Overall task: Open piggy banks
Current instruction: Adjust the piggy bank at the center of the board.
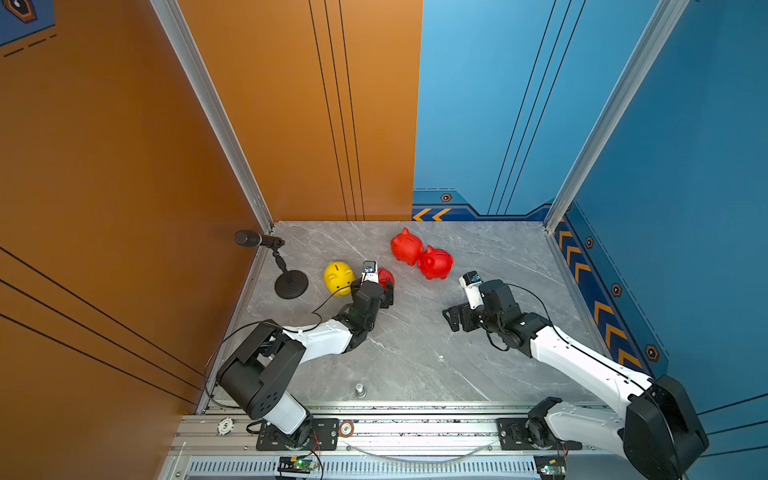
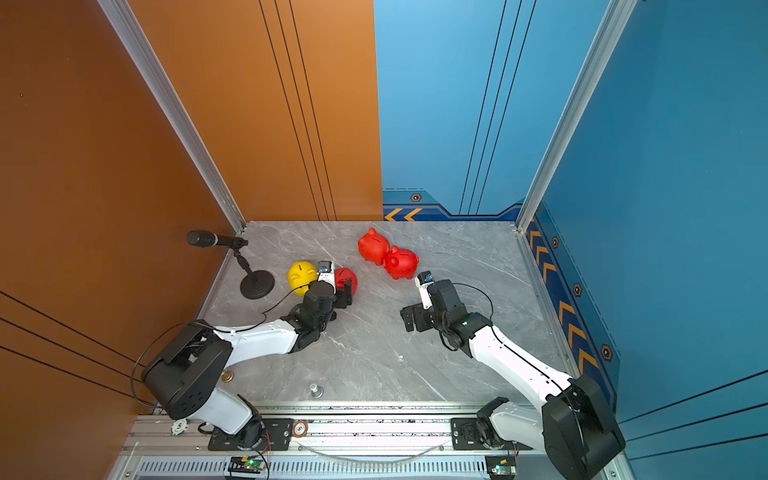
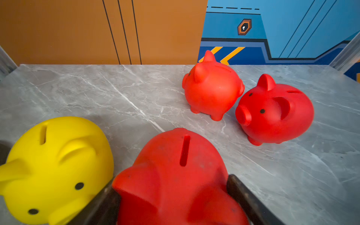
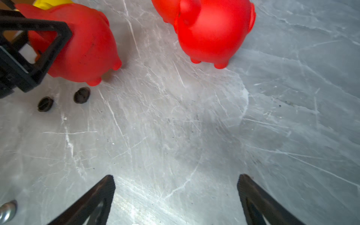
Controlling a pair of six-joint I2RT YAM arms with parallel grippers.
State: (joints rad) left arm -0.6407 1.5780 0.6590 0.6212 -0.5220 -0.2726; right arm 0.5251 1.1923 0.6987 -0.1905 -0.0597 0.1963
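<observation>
While the right gripper (image 4: 176, 178) hangs over the bare table (image 1: 415, 353) at 3 o'clock of centre, its fingers (image 4: 105, 185) stand spread wide with nothing between them.

At 11 o'clock of centre the left gripper (image 3: 171, 187) is clamped on the red pig (image 3: 175, 152), one finger on each side near the head and the slot facing up. Whether this pig's feet touch the table is unclear. A black plug (image 4: 82, 95) lies on the table just beside those feet. A second plug (image 4: 45, 104) lies near it, not touching.

The yellow pig (image 1: 338, 277) stands upright just beside the red pig, at its 9 o'clock. A microphone (image 1: 291, 284) stands at the table's 9 o'clock edge.

Farthest, at 12 o'clock, the back pig (image 1: 406, 246) and the front pig (image 1: 435, 262) stand upright and touching, with the front pig at the back pig's 4 o'clock.
</observation>
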